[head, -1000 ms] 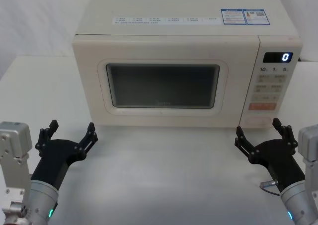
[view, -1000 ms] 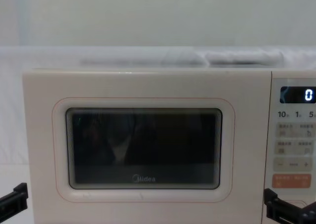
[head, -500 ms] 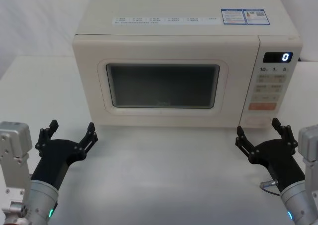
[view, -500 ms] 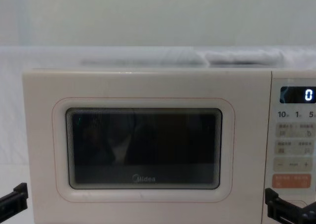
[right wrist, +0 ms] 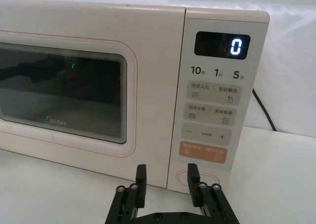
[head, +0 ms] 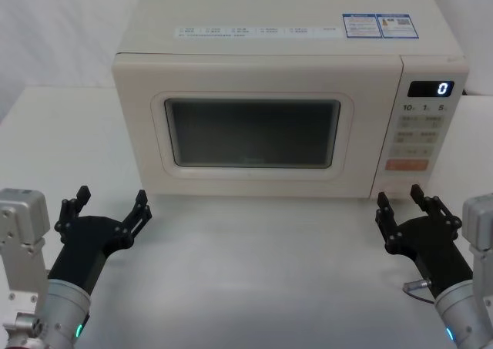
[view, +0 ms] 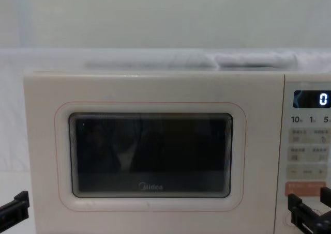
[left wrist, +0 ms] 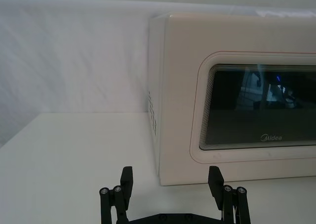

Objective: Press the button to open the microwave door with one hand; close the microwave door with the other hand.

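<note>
Starting at the left, the left gripper (head: pixel 106 208) hovers low over the table (head: pixel 254 272) with its fingers spread wide and nothing between them, the microwave door (head: pixel 254 125) shut beyond its fingertips. Further right, the right gripper (head: pixel 402 202) has its fingers parted more narrowly, also holding nothing, and points at the control panel's bottom edge. In the right wrist view the button (right wrist: pixel 195 177) sits just beyond the fingertips, partly hidden behind one finger. Pressing well probably means closing the fingers into one blunt tip, centring on the oval, staying below the orange key (right wrist: pixel 204 153), and pushing straight in.
</note>
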{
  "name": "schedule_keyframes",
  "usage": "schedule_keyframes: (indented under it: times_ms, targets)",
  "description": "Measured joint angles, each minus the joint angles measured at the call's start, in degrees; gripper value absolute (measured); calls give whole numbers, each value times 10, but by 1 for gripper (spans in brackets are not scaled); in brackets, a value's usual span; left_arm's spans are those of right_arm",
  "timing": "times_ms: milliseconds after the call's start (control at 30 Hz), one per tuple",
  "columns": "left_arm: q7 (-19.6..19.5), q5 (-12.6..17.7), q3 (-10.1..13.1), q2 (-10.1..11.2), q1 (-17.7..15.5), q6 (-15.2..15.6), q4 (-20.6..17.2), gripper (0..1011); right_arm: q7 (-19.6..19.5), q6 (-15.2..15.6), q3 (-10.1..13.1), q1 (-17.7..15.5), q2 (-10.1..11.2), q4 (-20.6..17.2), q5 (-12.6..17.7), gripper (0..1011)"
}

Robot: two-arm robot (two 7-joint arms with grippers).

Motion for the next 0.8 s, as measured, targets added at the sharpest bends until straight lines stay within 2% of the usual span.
schedule_keyframes:
  times_ms: [100,267,300,333,400,500,567,600,800]
  targets:
    - [0,0,0,0,0,0,0,1001,0,0,0,0,0,0,0,449]
    - [0,0,0,0,0,0,0,1001,0,0,0,0,0,0,0,303]
    - [0,0,0,0,0,0,0,1001,0,0,0,0,0,0,0,303]
    - [0,0,0,0,0,0,0,1001,0,0,0,0,0,0,0,221]
    - [0,0,0,0,0,0,0,1001,0,0,0,0,0,0,0,190]
    - [0,0,0,0,0,0,0,1001,0,0,0,0,0,0,0,71]
    - [0,0,0,0,0,0,0,1001,0,0,0,0,0,0,0,58]
    - [0,0,0,0,0,0,0,1001,0,0,0,0,0,0,0,5]
    - [0,0,0,0,0,0,0,1001,0,0,0,0,0,0,0,0]
